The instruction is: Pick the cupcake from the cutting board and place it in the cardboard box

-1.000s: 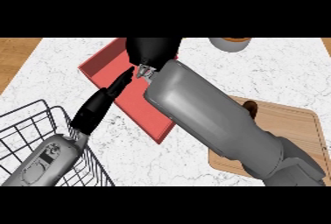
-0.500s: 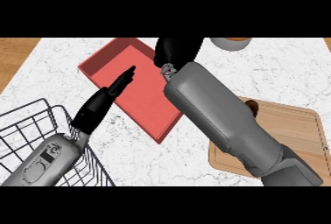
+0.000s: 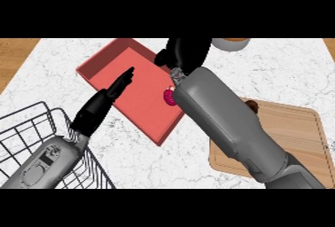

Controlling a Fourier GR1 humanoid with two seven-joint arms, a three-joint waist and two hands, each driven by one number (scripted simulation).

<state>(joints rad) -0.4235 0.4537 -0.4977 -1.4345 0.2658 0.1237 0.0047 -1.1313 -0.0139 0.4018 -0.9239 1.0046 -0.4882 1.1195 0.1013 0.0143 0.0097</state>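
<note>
While hovering over white marble counter [image 3: 288, 71]: black right hand [image 3: 185, 52] curled, holding nothing visible; pink-frosted cupcake [image 3: 169, 96] inside shallow red cardboard box [image 3: 134, 95]; black left hand [image 3: 104, 101] straight-fingered; wooden cutting board [image 3: 294, 133] alongside.

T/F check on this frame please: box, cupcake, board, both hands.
1. The red box lies on the marble counter. True.
2. The cupcake sits on the cutting board. False: it shows inside the box, beside the right forearm.
3. The left hand has straight fingers over the box. True.
4. The wire basket is at the view's right. False: lower left.
5. The right hand rests on the board. False: it is above the box's far edge.
</note>
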